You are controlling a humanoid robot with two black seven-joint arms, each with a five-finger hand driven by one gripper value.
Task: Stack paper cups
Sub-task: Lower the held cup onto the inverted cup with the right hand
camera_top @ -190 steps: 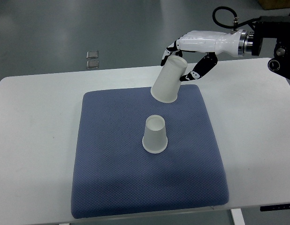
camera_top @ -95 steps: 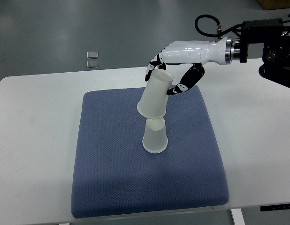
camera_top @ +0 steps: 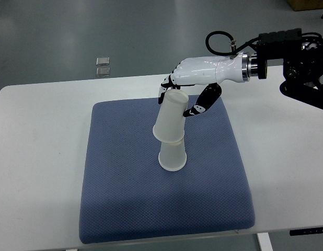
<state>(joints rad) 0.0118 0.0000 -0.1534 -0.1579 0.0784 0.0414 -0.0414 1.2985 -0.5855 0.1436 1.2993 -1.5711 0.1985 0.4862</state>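
We note the right hand (camera_top: 183,99) gripping the tilted upper cup (camera_top: 170,118), its mouth over the lower cup (camera_top: 172,156) on the blue mat (camera_top: 125,198).

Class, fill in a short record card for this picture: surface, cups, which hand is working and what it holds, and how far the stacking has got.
Surface: blue mat on a white table
Lower cup: upside down on the mat
Upper cup: upside down, tilted, mouth over the lower cup's top
Working hand: right hand, shut on the upper cup
Left hand: not in view
Stacking: begun, upper cup not fully seated
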